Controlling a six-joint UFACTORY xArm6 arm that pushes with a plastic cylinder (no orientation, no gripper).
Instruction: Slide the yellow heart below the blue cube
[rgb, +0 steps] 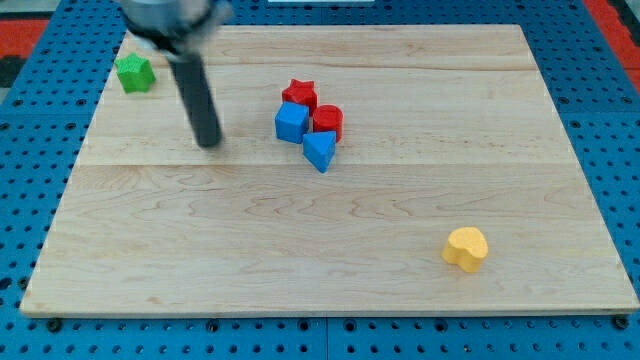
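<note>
The yellow heart (466, 247) lies alone near the view's bottom right. The blue cube (291, 122) sits in a tight cluster at the upper middle, touching a red star (299, 94) above it, a red cylinder-like block (327, 121) to its right and a blue triangular block (319, 150) at its lower right. My tip (209, 143) moves over the board to the left of the cluster, about one block's width from the blue cube and far from the yellow heart. The dark rod rises from it toward the view's top left.
A green star-shaped block (134, 73) sits at the board's top left corner, left of the rod. The wooden board (320, 260) is ringed by a blue perforated surface.
</note>
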